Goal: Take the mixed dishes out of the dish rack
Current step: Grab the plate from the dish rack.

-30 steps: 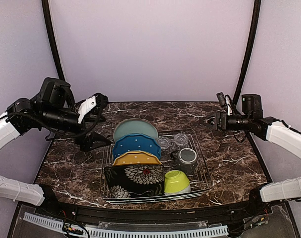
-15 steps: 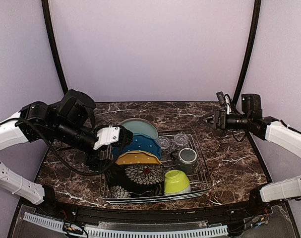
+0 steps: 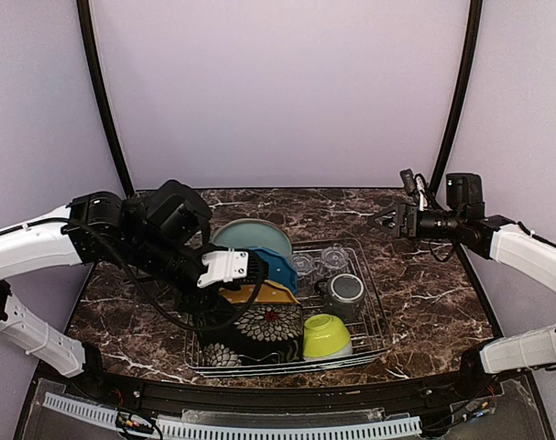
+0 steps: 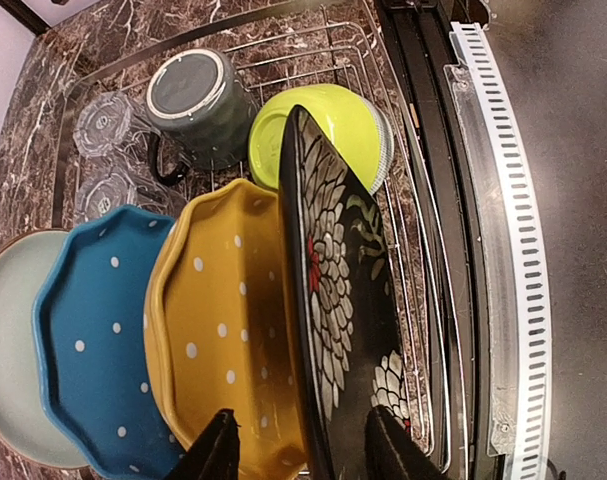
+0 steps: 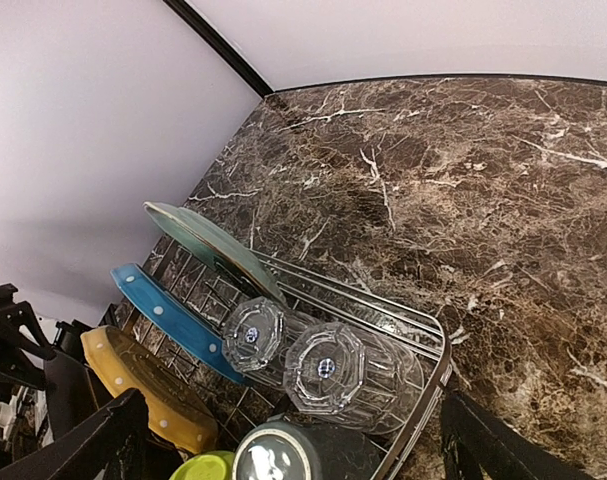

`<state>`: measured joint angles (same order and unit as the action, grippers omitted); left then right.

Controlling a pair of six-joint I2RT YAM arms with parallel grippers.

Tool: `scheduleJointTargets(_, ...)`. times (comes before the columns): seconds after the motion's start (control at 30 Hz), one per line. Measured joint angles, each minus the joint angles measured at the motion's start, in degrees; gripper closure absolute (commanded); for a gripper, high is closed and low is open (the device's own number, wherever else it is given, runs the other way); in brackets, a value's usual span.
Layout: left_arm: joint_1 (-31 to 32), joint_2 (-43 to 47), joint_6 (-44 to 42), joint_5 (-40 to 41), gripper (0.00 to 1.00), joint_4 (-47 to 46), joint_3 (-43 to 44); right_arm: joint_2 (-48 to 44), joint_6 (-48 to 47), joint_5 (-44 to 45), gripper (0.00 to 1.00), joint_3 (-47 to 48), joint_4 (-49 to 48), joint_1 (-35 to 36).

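The silver wire dish rack point(image 3: 378, 316) holds upright plates: teal point(image 3: 250, 234), dotted blue point(image 3: 279, 266), yellow point(image 4: 223, 330) and black floral point(image 4: 338, 290). Two clear glasses point(image 5: 253, 335) point(image 5: 328, 368), a grey mug point(image 3: 345, 291) and a lime bowl point(image 3: 326, 335) fill its right half. My left gripper point(image 4: 305, 448) hangs over the rack's left side, jaws apart, straddling the black floral plate's rim and the yellow plate's edge. My right gripper point(image 3: 385, 222) hovers open and empty beyond the rack's far right corner.
The rack sits on a dark marble table point(image 3: 424, 284). A white slotted strip point(image 4: 503, 230) runs along the near edge, close to the rack's front wire. Black frame posts point(image 3: 459, 101) rise at the back corners.
My left arm has swung right and down from the table's left side onto the plates, and its jaws have narrowed around the black floral plate's rim. The right arm has not moved.
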<state>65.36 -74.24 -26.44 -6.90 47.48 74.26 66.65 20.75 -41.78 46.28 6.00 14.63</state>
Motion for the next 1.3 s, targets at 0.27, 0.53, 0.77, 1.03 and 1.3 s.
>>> scheduleJointTargets(0.27,2.51,-5.25,1.07,2.29,0.69,2.1,1.11,-0.09,0.59,0.0,0.01,-0.11,-0.02,0.0)
scheduleJointTargets(0.53,4.07,-7.91,1.86,5.27,0.74,2.56,1.68,-0.68,0.76,0.0,0.01,-0.52,-0.02,-0.02)
scheduleJointTargets(0.77,4.28,-8.52,2.54,6.6,0.82,2.56,1.86,-0.83,0.76,0.02,0.01,-0.79,0.0,-0.09)
scheduleJointTargets(1.03,4.28,-8.59,6.01,8.07,0.99,2.29,2.29,-1.73,0.76,0.02,0.01,-0.81,-0.02,-0.39)
scheduleJointTargets(1.3,4.39,-7.56,6.23,8.41,0.99,2.69,2.38,-1.64,0.85,0.0,0.01,-0.81,0.02,-0.44)
